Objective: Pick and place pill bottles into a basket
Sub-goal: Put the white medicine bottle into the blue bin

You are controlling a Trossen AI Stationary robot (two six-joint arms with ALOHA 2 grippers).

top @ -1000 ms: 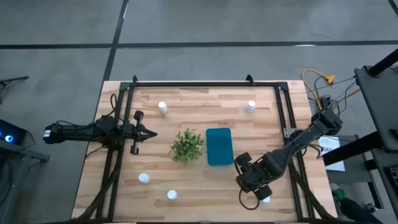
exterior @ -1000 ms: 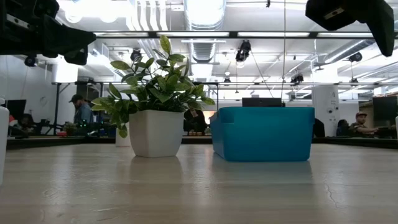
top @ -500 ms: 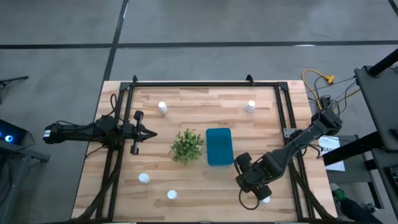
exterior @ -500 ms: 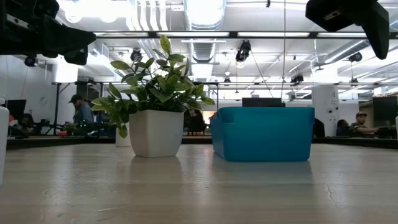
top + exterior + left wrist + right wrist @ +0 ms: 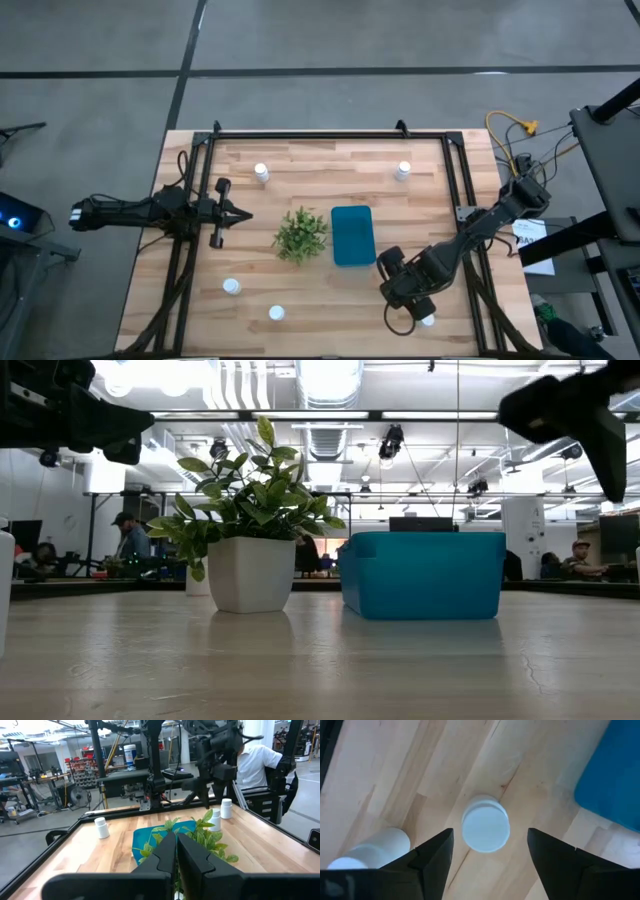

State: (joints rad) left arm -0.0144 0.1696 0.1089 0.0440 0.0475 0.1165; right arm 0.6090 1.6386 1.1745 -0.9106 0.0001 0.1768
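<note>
A white pill bottle (image 5: 485, 830) stands upright on the table. My right gripper (image 5: 490, 847) hangs over it, open and pointing down, with one finger (image 5: 432, 855) on each side of the cap and clear of it. A second bottle (image 5: 370, 851) stands close by. More bottles stand at the far left (image 5: 261, 172), far right (image 5: 403, 170), near left (image 5: 231, 287) and near middle (image 5: 276, 313). The teal basket (image 5: 352, 235) sits at the table's centre beside the plant (image 5: 301, 233). My left gripper (image 5: 240, 212) waits shut at the left, pointing level at the plant.
A black frame (image 5: 330, 135) runs along the table's edges. The potted plant (image 5: 250, 530) stands just left of the basket (image 5: 422, 574). One bottle (image 5: 428, 320) shows at the near right beside my right arm. People move about in the room behind.
My right gripper has sunk a little toward the bottle below it, still pointing down. Nothing on the table has moved.
</note>
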